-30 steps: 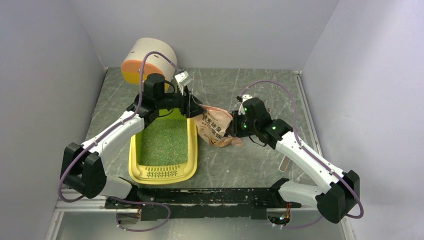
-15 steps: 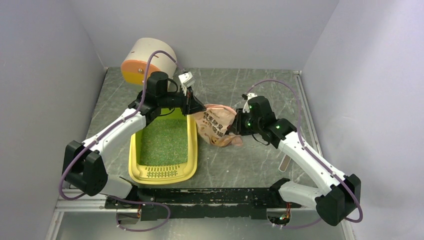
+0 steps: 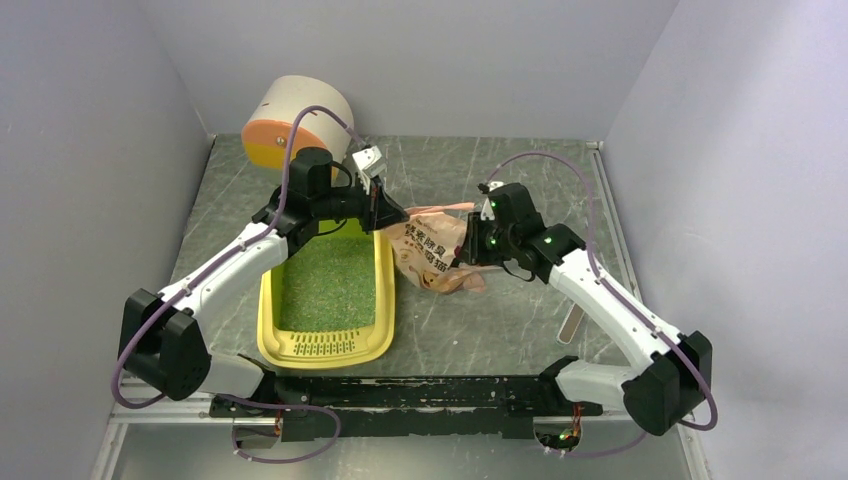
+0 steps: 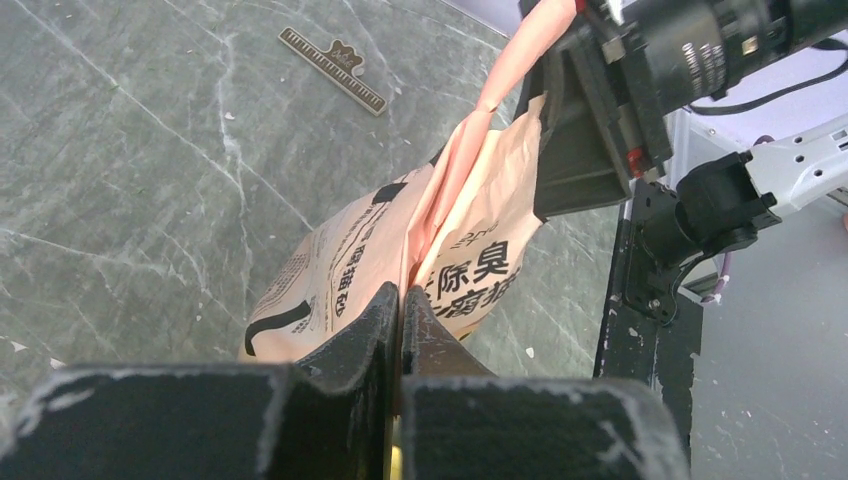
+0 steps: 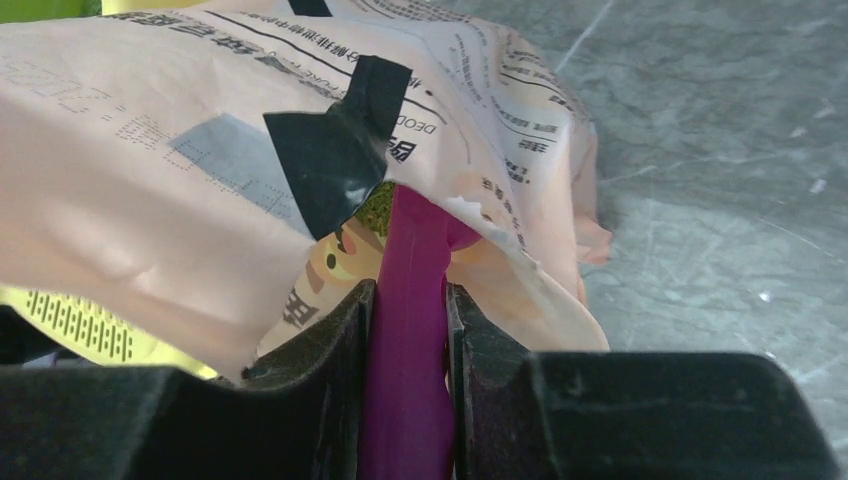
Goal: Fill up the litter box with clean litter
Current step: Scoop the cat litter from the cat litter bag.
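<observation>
You see the litter box [image 3: 386,295] left of centre, clean litter [image 3: 330,280] covering its floor, your left gripper [image 3: 392,213] at the pink-beige bag [image 3: 432,255] beside it, your right gripper [image 3: 466,252] at the bag's other side, white cylinder [image 3: 310,100] behind.

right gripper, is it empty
No, the right gripper is shut on the magenta scoop handle that runs into the bag.

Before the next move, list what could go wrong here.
1. The left gripper pinches only a thin edge of the bag; a pull may slip it free or tear it.
2. The right gripper holds the magenta scoop with its end hidden in the bag, which lies beside the litter box: a scoopful could spill on the table on the way across.
</observation>
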Robot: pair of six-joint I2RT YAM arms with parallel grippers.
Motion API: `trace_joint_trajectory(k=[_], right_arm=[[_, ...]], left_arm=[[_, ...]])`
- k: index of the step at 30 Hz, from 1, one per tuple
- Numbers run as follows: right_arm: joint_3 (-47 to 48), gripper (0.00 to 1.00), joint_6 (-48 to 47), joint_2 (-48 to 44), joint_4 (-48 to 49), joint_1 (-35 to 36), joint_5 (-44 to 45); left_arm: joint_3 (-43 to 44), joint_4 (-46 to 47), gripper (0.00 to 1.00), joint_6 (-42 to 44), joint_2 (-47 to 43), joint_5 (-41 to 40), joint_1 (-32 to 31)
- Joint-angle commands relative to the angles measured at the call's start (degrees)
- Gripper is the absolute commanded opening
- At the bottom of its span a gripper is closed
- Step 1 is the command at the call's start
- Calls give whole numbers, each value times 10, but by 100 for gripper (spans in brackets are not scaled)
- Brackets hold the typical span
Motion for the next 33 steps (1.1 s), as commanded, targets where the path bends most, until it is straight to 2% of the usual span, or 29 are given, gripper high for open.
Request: trace_joint_trajectory(k=[1, 11, 22, 30, 32, 33], right_arm=[[-37, 0, 1, 32, 52, -6, -75], [-61, 0, 63, 71, 192, -8, -146], [-181, 0, 190, 10, 392, -56, -223], [-284, 0, 339, -12, 594, -134, -346], [-309, 0, 379, -8, 662, -154, -376], [-339, 0, 429, -9, 723, -171, -400]], left_arm=[[-5, 9, 5, -6, 1, -10, -4], [1, 5, 5, -10, 25, -27, -5], [1, 5, 5, -15, 26, -25, -5], [3, -1, 5, -15, 27, -23, -5], [4, -2, 5, -17, 29, -22, -4], [5, 0, 5, -19, 31, -20, -5]])
